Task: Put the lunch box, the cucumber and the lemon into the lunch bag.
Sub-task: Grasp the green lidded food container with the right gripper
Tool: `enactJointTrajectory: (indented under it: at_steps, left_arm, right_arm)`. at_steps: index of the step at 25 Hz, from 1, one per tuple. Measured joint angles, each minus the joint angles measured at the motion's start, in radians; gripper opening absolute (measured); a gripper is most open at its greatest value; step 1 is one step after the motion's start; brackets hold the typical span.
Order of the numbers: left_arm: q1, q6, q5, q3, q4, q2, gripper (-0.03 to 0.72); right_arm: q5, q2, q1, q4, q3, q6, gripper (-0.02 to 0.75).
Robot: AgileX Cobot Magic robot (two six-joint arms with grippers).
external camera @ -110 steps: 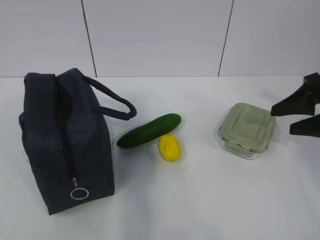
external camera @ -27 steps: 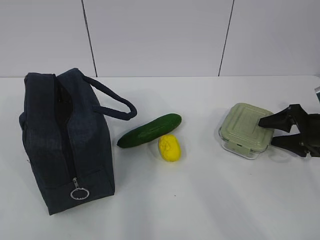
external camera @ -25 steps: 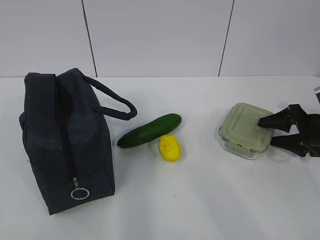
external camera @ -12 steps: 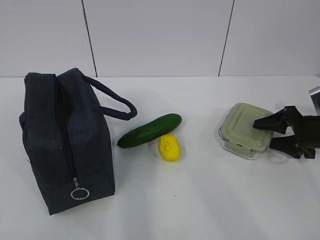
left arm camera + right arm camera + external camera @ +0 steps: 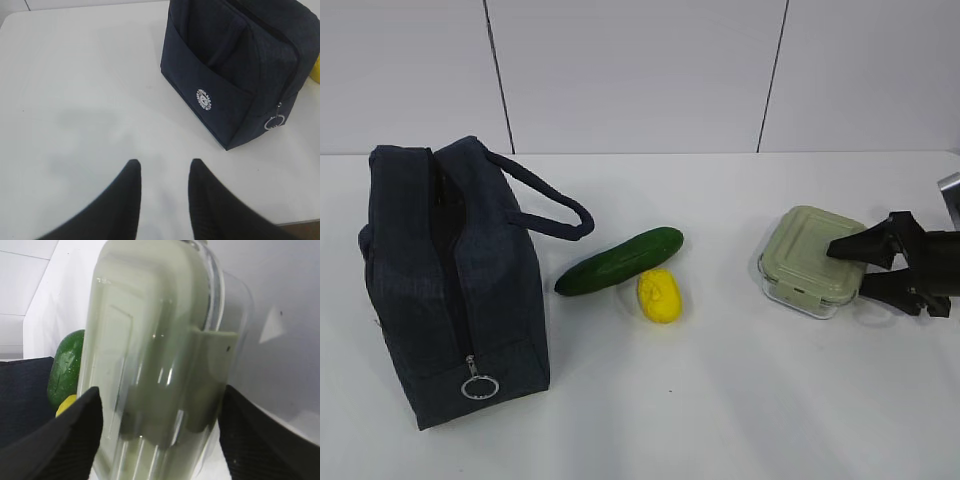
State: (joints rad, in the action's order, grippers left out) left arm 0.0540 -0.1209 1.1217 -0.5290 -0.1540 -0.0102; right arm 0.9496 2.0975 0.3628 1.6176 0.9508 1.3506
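The lunch box (image 5: 810, 258), clear glass with a pale green lid, sits on the white table at the right. My right gripper (image 5: 848, 270) is open with its fingers on either side of the box's right edge. In the right wrist view the box (image 5: 155, 350) fills the gap between the fingers (image 5: 75, 440). The cucumber (image 5: 620, 260) and the lemon (image 5: 660, 295) lie together at the middle. The navy lunch bag (image 5: 450, 280) stands at the left. My left gripper (image 5: 165, 165) is open and empty over bare table, short of the bag (image 5: 235, 65).
The bag's silver ring pull (image 5: 478, 387) hangs at its near lower end, and its handles (image 5: 555, 205) loop toward the cucumber. A white panelled wall (image 5: 640, 70) runs behind the table. The table's edge (image 5: 305, 222) shows at the lower right of the left wrist view.
My right gripper has come down from the far right and moved left, so its open fingers now straddle the lunch box's edge. The bag, cucumber and lemon have not moved.
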Motion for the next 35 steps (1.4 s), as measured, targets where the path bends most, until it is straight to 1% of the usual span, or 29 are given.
enactJointTrajectory:
  at_steps: [4, 12, 19, 28, 35]
  left_arm:
    - [0.000, 0.000, 0.000, 0.000, 0.000, 0.000, 0.236]
    - [0.000, 0.000, 0.000, 0.000, 0.000, 0.000, 0.236]
    - [0.000, 0.000, 0.000, 0.000, 0.000, 0.000, 0.236]
    - [0.000, 0.000, 0.000, 0.000, 0.000, 0.000, 0.236]
    - [0.000, 0.000, 0.000, 0.000, 0.000, 0.000, 0.236]
  right_arm:
    - [0.000, 0.000, 0.000, 0.000, 0.000, 0.000, 0.519]
    - [0.000, 0.000, 0.000, 0.002, 0.000, 0.000, 0.512]
    - [-0.008, 0.000, 0.000, 0.004, 0.000, 0.000, 0.463]
    - [-0.011, 0.000, 0.000, 0.007, 0.000, 0.000, 0.450]
    - [-0.011, 0.000, 0.000, 0.013, 0.001, 0.000, 0.415]
